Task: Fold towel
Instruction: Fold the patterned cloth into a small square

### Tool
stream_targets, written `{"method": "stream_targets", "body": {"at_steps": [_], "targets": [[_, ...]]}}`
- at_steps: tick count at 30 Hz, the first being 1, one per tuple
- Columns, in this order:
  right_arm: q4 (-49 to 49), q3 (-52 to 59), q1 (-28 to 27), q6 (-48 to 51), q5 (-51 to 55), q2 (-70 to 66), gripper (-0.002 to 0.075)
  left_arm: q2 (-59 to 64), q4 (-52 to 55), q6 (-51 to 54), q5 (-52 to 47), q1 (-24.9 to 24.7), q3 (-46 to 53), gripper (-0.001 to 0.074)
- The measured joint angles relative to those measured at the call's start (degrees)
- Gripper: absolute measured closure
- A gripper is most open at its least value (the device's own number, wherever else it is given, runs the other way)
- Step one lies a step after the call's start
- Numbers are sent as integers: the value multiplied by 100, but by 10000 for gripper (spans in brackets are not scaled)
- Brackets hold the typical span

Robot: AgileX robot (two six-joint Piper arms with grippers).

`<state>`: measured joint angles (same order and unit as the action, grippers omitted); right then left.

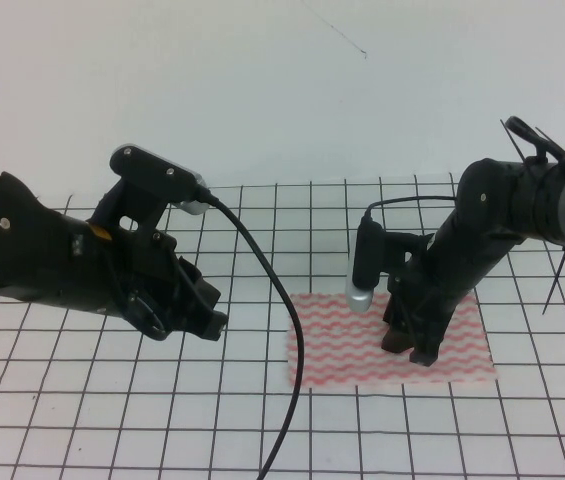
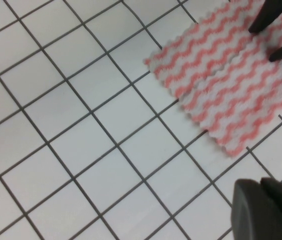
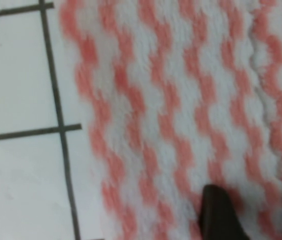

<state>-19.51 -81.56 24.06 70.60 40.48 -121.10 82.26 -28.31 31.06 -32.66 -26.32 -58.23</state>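
Table (image 1: 112, 400): one white surface ruled with a dark grid.

Towel (image 1: 352, 355): one, white with wavy pink stripes. It lies flat as a rectangle on the robot's right half of the table, toward the near side. In the left wrist view one scalloped corner of the towel (image 2: 215, 90) lies on bare grid squares. In the right wrist view a raised line runs through the stripes of the towel (image 3: 160, 110) near one side. Cannot tell whether it is a layer edge or a crease.

Arms: two, both black.

Right gripper (image 1: 410, 347): pointing down over the middle of the towel, slightly toward its right side. Its two fingers stand apart with the tips down at the cloth. Cannot tell whether they press into it. No cloth is lifted or pinched between them. The left wrist view shows both dark fingers (image 2: 270, 17) with striped cloth visible in the gap. In the right wrist view the right gripper (image 3: 258, 220) shows only the tip of one finger and the other only at the frame edge.

Left gripper (image 1: 207, 322): above bare table, well apart from the towel's left edge and touching nothing. Its two fingers are pressed together, seen as one dark block in the view from the left gripper (image 2: 265, 212) itself.

Cables: one thick black cable (image 1: 282, 400) drops from the left arm to the near edge.
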Motion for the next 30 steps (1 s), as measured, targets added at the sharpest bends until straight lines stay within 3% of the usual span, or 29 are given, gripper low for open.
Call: {"method": "stream_targets", "body": {"at_steps": [11,30], "targets": [[90,-10,12,23,80,35,697,0,0,0,27,0,0,736],[444,-802,1,-126,343,48,719,0,-85,9,39,0,0,736]]}}
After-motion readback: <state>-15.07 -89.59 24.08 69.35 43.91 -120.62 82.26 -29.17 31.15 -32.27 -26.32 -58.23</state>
